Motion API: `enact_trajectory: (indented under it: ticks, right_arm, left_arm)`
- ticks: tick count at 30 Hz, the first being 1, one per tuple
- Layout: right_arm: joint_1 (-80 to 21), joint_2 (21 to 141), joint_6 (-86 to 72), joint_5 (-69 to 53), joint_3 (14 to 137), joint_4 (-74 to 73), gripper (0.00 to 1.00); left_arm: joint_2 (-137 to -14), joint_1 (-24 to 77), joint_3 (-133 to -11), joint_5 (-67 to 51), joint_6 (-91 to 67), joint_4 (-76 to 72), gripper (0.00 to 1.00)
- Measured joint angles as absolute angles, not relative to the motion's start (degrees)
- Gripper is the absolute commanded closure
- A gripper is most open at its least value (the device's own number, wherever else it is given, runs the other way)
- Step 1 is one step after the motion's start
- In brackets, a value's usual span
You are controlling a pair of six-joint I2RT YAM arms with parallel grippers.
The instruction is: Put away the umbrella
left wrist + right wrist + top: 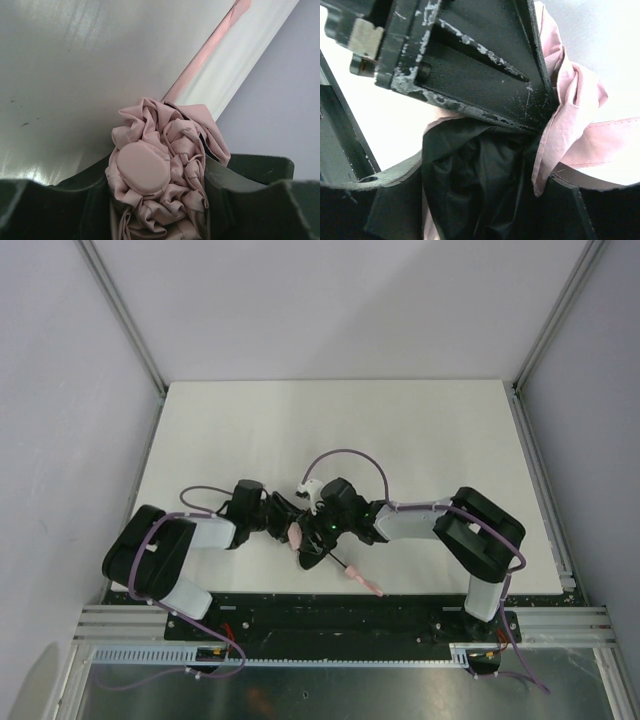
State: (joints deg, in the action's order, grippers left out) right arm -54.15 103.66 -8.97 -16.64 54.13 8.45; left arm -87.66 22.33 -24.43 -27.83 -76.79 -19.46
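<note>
White table (400, 430) w/ 1 umbrella (296, 537), its bunched fabric pinched by both L hand (160, 200) & R hand (485, 192).

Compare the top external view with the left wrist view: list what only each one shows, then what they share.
Only top external: the left arm and right arm, their wrists close together, and the black shaft running out to the pink handle near the front edge of the table.
Only left wrist: the crumpled folds up close, with an oval pink cap on the bundle.
Both: the umbrella fabric pinched in the left gripper, above the white table.
</note>
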Motion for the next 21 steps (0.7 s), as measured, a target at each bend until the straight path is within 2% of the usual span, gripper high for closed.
enact_trajectory:
  ticks: [4, 6, 8, 11, 12, 14, 17, 21]
  right_arm:
    - [-53.87, 104.9, -9.74, -17.3, 55.09, 8.47, 0.89]
    - [-53.36, 105.75, -10.81, -18.63, 55.66, 8.49, 0.97]
    - [-52.88, 106.15, -11.44, -20.08, 56.01, 8.78, 0.99]
    - [-51.9, 106.41, -12.56, -22.68, 56.1, 9.37, 1.0]
    - [-51.44, 106.41, -13.52, -23.83, 56.07, 9.72, 1.0]
    - [-50.61, 106.41, -16.01, -26.63, 55.96, 11.25, 1.0]
    - [-48.12, 106.41, -21.67, -30.79, 55.27, 14.98, 1.0]
    - [-45.45, 106.5, -30.5, -36.14, 53.52, 22.24, 1.0]
  left_arm:
    - [-87.0, 22.26, -24.43, -27.09, -76.95, -18.39, 1.0]
    - [-86.87, 22.04, -24.43, -26.63, -77.08, -17.65, 0.98]
    - [-86.43, 21.98, -24.4, -26.09, -77.1, -17.39, 0.85]
    - [-85.3, 21.96, -24.4, -25.43, -76.75, -16.12, 0.49]
    - [-84.73, 21.96, -24.4, -25.23, -76.51, -15.79, 0.35]
    - [-83.15, 21.96, -24.4, -24.49, -75.4, -15.49, 0.16]
    - [-80.29, 22.0, -24.43, -24.29, -73.32, -16.16, 0.06]
    - [-77.58, 21.93, -24.43, -24.18, -71.79, -17.58, 0.03]
